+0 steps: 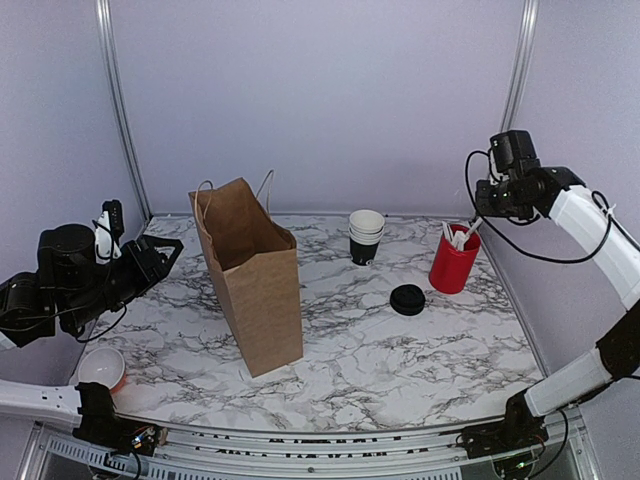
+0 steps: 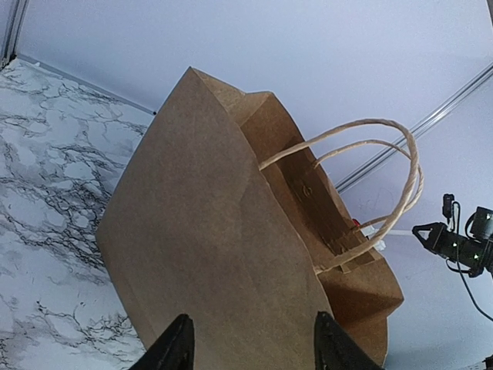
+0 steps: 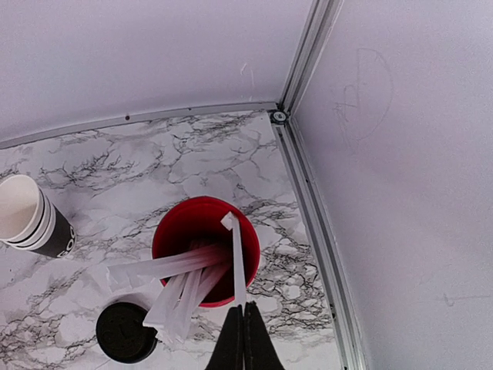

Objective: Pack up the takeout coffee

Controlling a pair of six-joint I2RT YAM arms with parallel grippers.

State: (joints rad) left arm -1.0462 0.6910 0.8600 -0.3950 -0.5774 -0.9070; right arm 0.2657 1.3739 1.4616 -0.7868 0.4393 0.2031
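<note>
The takeout coffee is out of view. A brown paper bag [image 1: 255, 290] stands upright and open left of centre; it fills the left wrist view [image 2: 231, 254]. My left gripper [image 1: 165, 252] hovers open to the bag's left, its jaws [image 2: 252, 335] framing the bag's side with nothing between them. My right gripper [image 1: 480, 215] is above a red cup [image 1: 453, 264] of white sticks. In the right wrist view it [image 3: 244, 308] is shut on one thin white stick [image 3: 238, 258] that rises out of the red cup [image 3: 185, 231].
A stack of lidless black cups [image 1: 365, 237] stands behind the centre, also in the right wrist view [image 3: 31, 220]. A loose flat black lid [image 1: 407, 299] lies near the red cup. A pale cup [image 1: 101, 368] sits at the near left edge. Metal rails line the walls.
</note>
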